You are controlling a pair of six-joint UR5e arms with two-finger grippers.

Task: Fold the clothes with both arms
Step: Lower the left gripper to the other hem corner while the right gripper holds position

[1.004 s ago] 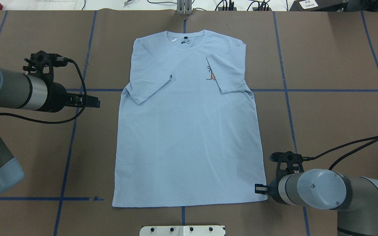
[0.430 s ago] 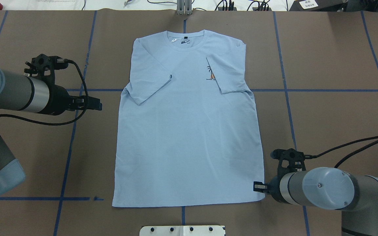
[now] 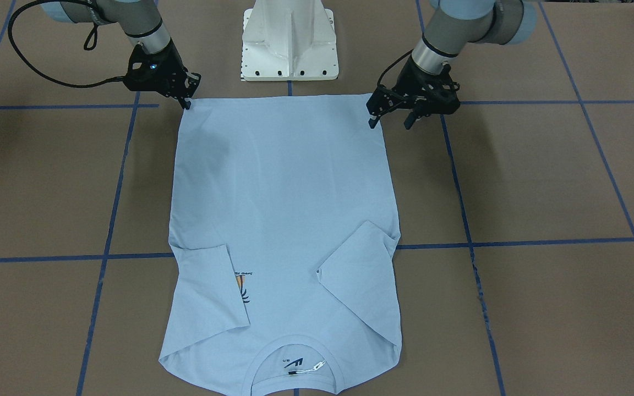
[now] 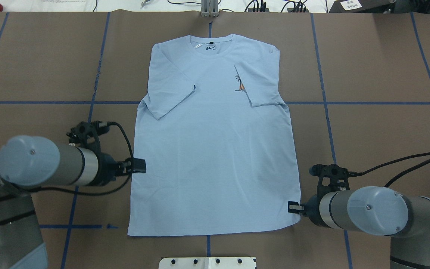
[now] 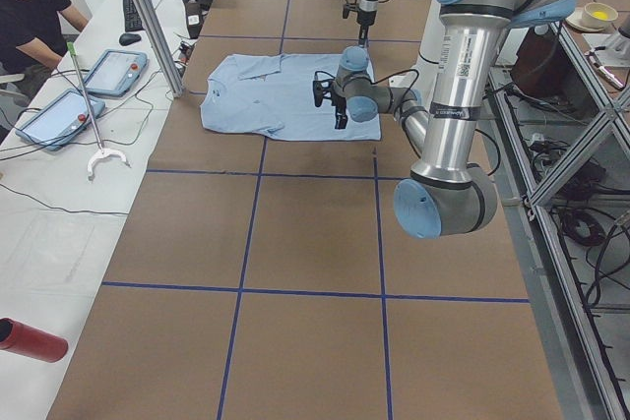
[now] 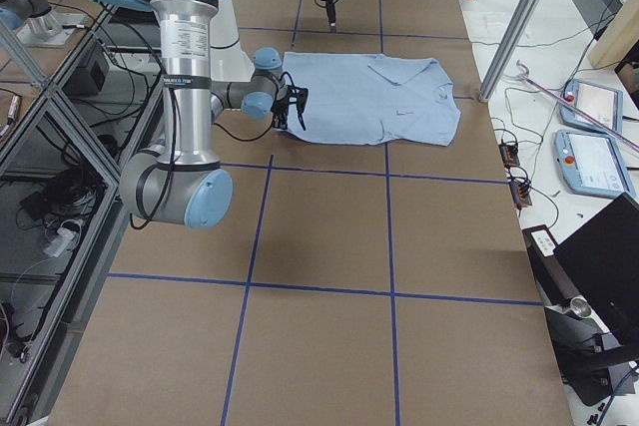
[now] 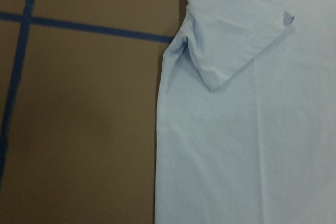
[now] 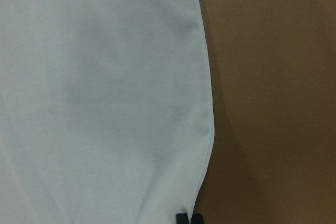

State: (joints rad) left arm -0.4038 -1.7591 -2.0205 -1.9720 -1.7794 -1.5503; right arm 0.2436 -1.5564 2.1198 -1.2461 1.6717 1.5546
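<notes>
the pale blue t-shirt (image 4: 215,157) lay spread flat and face up between the two pincers, with its hem at their end and its ribbed collar (image 4: 211,38) at the far end from both. the left gripper (image 4: 140,165) had its jaws spread wide and appeared to hang a little above the shirt's side edge, partway between armpit and hem. in the front-facing view one of its fingertips (image 3: 372,122) sat over the cloth's border, the other outside it over the brown table (image 4: 32,67).

the right gripper (image 4: 292,206) had its tips drawn almost together and pinched the opposite side edge just above the hem corner. the fabric beside it curved inward.

beyond both grippers, toward the collar, the sleeves were folded in onto the chest. the sleeve on the right gripper's side covered part of the palm-tree print (image 4: 240,83). the white pedestal base (image 3: 289,38) stood behind the hem, between the two arms.
</notes>
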